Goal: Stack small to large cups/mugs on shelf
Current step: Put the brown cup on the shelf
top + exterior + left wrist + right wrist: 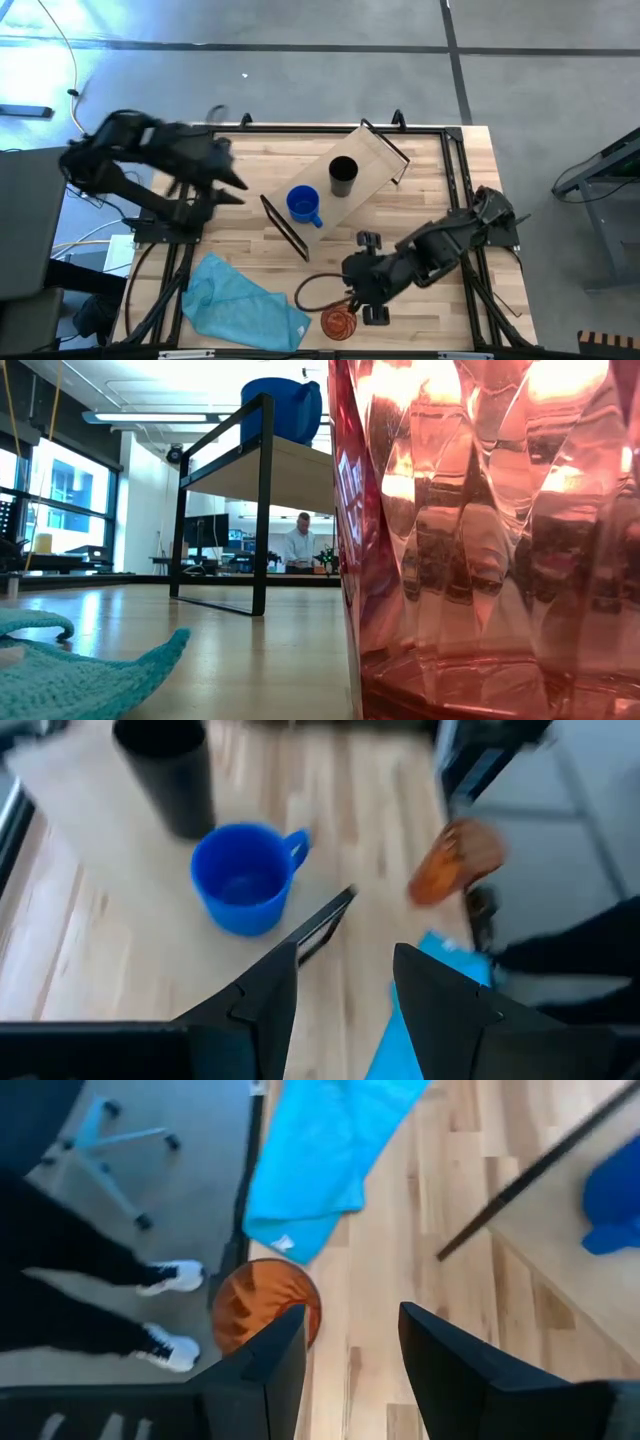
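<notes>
The light-wood shelf (345,185) lies slantwise across the table's middle. On it stand the blue mug (305,205) and the black cup (342,177), both upright on their bases. The orange ribbed tumbler (338,322) stands upright on the tabletop near the near edge and fills the low view's right side (480,540). My right gripper (352,300) is open, just on the far side of the tumbler; in its wrist view (350,1315) the tumbler (250,1305) sits beside one finger. My left gripper (240,190) is open, raised left of the shelf, facing the mug (240,880). My right gripper has one fingertip (285,1330) showing in front of the tumbler's rim (300,1295). Whether it touches the rim, I cannot tell. The tumbler stands upright on the table.
A teal cloth (245,300) lies at the table's near left, close to the tumbler. A reddish cable loop (312,290) lies beside my right gripper. A person's legs (90,1270) stand off the table's near edge. Bare tabletop lies between the shelf and the near edge.
</notes>
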### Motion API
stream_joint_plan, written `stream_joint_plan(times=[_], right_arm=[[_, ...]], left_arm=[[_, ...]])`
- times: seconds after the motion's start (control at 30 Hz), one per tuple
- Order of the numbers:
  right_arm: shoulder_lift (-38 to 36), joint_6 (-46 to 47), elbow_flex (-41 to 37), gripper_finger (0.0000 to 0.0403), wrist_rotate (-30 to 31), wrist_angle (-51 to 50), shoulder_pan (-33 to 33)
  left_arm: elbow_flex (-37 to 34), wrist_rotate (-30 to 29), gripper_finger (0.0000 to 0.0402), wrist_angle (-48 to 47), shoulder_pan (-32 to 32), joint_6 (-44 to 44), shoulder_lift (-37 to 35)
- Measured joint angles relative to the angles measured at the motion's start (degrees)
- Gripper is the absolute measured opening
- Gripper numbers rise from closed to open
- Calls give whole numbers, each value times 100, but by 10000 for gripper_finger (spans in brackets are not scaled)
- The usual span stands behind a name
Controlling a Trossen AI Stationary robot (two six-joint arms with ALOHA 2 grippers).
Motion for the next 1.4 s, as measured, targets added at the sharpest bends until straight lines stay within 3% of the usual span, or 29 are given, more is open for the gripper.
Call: stream_joint_plan(times=[0.23, 0.37, 0.67, 0.77, 0.93, 1.13, 1.4], right_arm=[[213, 726, 0, 151, 730, 46, 467], [376, 902, 0, 151, 1178, 37, 694], [435, 980, 0, 151, 2785, -135, 1179], [412, 1138, 0, 151, 2949, -369, 1271], [412, 1394, 0, 151, 2721, -764, 1335], [407, 1422, 0, 151, 1835, -817, 1240], [375, 517, 0, 151, 277, 617, 988]], left_arm=[[-1767, -923, 156, 1667, -767, -881, -1893], [-2587, -1171, 156, 2414, -1118, -1304, -2584], [-3646, -1503, 156, 3529, -1573, -1477, -2783], [-3703, -1512, 156, 3726, -1558, -1470, -2634], [-3705, -1524, 156, 4050, -1559, -1438, -2410], [-3705, -1524, 156, 4277, -1559, -1427, -2240], [-3705, -1524, 156, 4276, -1559, -1429, -2192]])
